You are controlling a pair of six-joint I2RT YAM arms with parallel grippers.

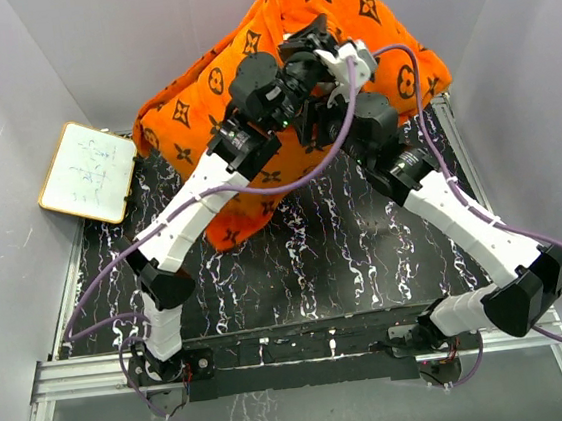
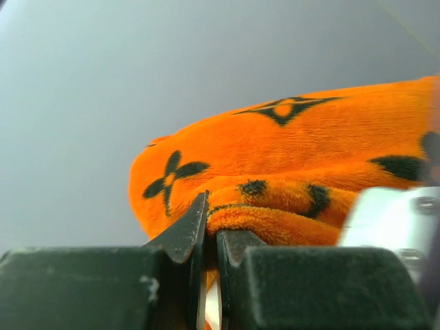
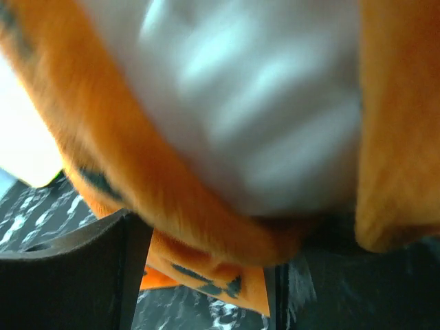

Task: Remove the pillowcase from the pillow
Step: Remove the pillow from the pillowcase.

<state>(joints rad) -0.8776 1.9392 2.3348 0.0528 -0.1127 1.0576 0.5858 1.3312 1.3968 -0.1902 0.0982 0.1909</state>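
Top view: pillowcase (image 1: 184, 105) hangs in the air above the far middle of the bench (image 1: 317, 267), held up by the left gripper. The pillow is not visible from here; orange plush covers it. Both wrists overlap above the cloth. Neither pair of tips shows, and I cannot sort which hardware belongs to which arm.

Right wrist view: heavily blurred. Pillow (image 3: 261, 103) shows as a white bulge at the pillowcase mouth, with orange rim to its left, below it and to its right. The motifs are smeared. Right jaws are spread wide: one dark finger (image 3: 69, 275) sits low left, the other is only a thin dark edge low right. The orange hem hangs in the gap; I cannot tell whether it touches either finger.

Left wrist view: left jaws are pressed together, pinching a thin fold of pillowcase at the tips. A blurred white part cuts in at the right edge, unidentified.

Pose: left arm (image 1: 186, 215) stretches diagonally from the near-left base out over the pillowcase. Right arm (image 1: 452, 208) has its elbow folded at near right, with the forearm running far-left to meet the other wrist. Whiteboard (image 1: 86, 173) sits at the bench's left edge, just beside the pillowcase's left corner.
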